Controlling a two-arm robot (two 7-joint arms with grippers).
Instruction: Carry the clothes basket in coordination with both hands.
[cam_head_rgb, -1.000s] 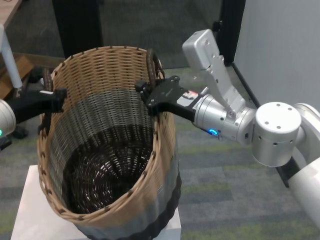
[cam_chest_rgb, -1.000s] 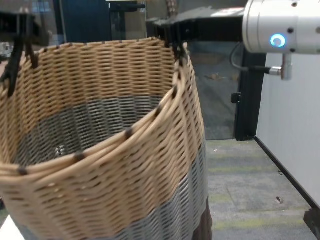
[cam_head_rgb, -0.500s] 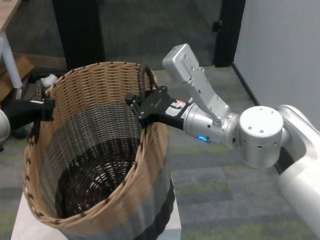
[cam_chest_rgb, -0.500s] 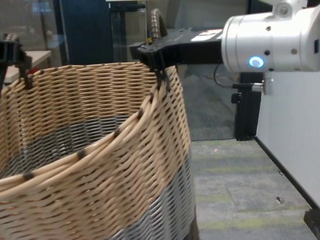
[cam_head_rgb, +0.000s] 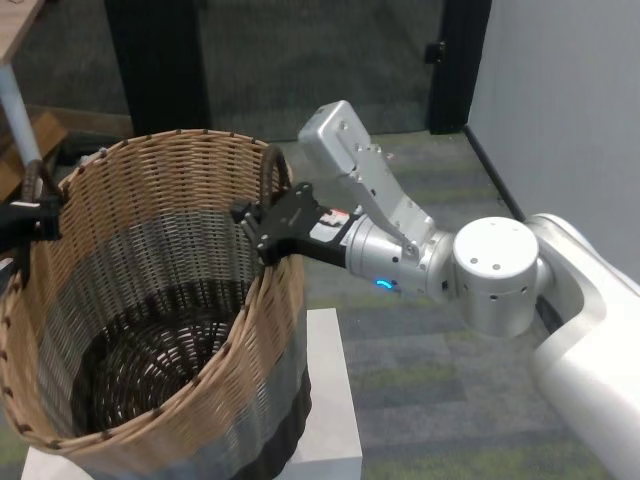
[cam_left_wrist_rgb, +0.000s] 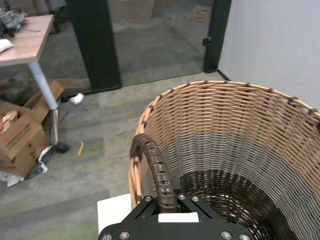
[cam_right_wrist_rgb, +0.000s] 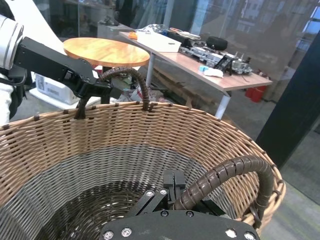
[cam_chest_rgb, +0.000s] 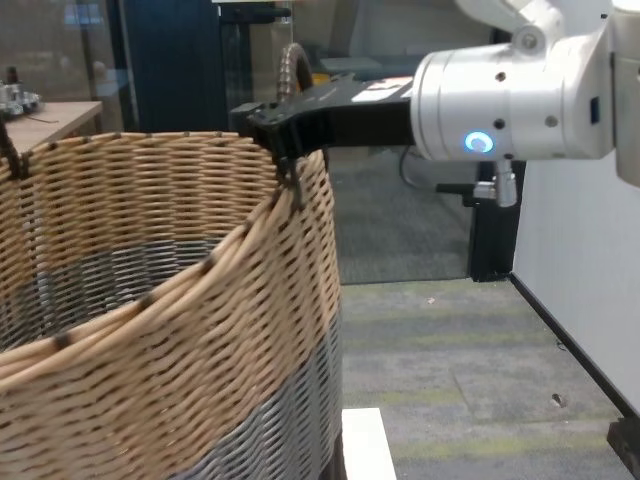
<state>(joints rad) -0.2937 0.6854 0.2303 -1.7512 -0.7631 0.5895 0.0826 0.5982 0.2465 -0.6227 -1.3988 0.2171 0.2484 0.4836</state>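
clothes basket (cam_head_rgb: 160, 320): held up over the white pedestal (cam_head_rgb: 330, 400), now left of its spot a second ago, leaving the pedestal's right part bare; rim sits lower in the chest view.
right handle (cam_head_rgb: 270, 185): right gripper (cam_head_rgb: 262, 232) pinched on it at the far-right rim.
left handle (cam_left_wrist_rgb: 156, 170): left gripper (cam_left_wrist_rgb: 170, 215) clamped on it at the left rim.
change: both arms shift left together, basket tilt about the same.
meaning: carry looks underway, grips matched; judgement only.
risk: uneven arm travel could twist the handles.
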